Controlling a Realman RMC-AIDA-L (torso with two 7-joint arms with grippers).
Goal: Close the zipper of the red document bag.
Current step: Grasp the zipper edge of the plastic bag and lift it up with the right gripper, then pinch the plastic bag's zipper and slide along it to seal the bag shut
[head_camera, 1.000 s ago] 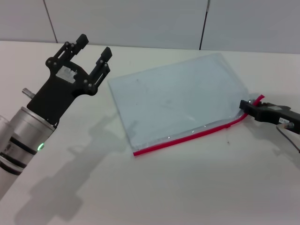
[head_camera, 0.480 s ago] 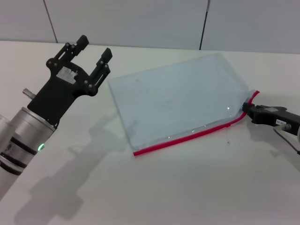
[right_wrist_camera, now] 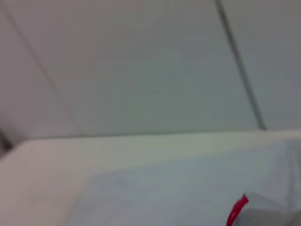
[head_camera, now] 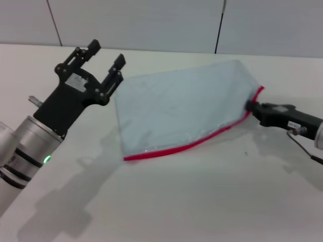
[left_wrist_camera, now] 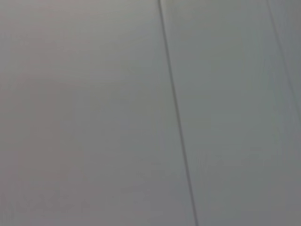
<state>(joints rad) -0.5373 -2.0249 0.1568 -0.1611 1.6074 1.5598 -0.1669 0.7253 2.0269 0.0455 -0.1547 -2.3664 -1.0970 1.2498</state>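
The red document bag [head_camera: 181,108] is a pale blue-grey pouch on the white table, its right end raised off the surface. Its zipper [head_camera: 192,144] is the bright red strip along the near long edge, curling up at the right corner. My right gripper [head_camera: 251,107] comes in from the right and is shut on that raised end of the zipper. The right wrist view shows the bag [right_wrist_camera: 178,197] and a red bit of the zipper [right_wrist_camera: 236,212]. My left gripper [head_camera: 104,58] hovers open just beyond the bag's left short edge, holding nothing.
The white table [head_camera: 202,201] stretches bare in front of the bag. A grey panelled wall [head_camera: 151,20] stands behind the table's far edge. The left wrist view shows only wall panels [left_wrist_camera: 94,113].
The right gripper moved leftward and up with the zipper end, sliding the whole bag left and lifting its right corner. The left gripper shifted slightly right, closer to the bag.
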